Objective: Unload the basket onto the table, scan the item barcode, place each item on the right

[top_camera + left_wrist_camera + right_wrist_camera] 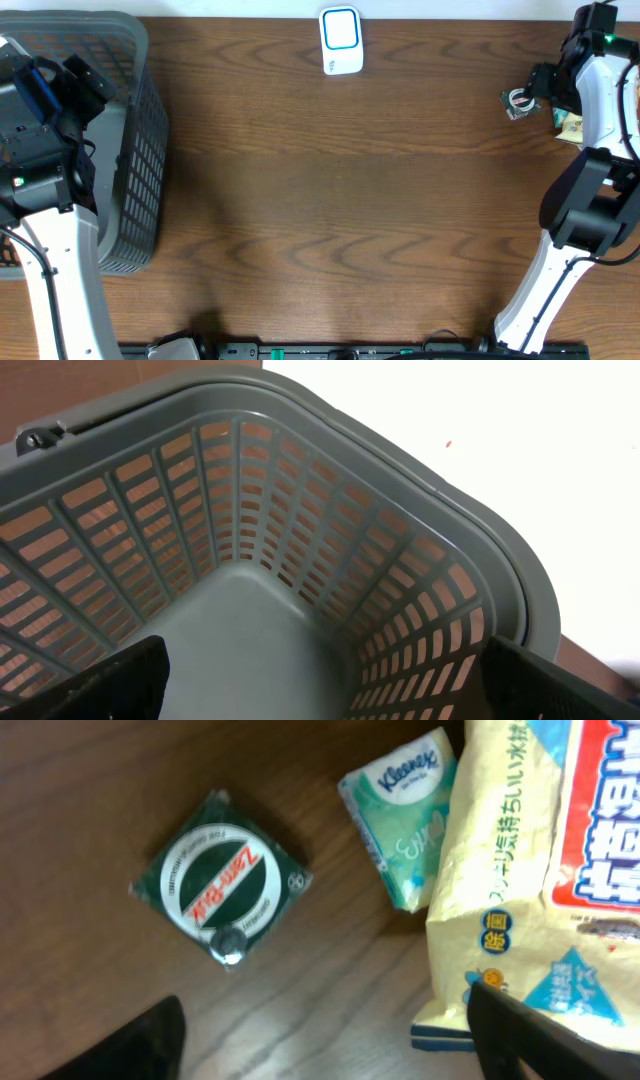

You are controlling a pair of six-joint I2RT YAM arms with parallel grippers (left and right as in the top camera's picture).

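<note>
**Right pincer (325, 1010) apart above the items**

Its fingers stand spread, with nothing clamped between them. Beneath it on the brown counter (100, 840) we see a green square Zam-Buk packet (220, 890), a Kleenex pack (405, 815) near it, and a cream printed bag (520, 870) (Japanese lettering on it) overlapping the Kleenex pack's edge. Our left pincer (322, 650), likewise spread wide, hangs over the grey basket (300, 510). At the counter's far edge stands the white scanner (341, 40), well apart from both arms.

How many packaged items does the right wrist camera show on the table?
3: green Zam-Buk pack at left, Kleenex tissue pack at centre, yellow printed bag at right. More may lie outside the frame.
</note>
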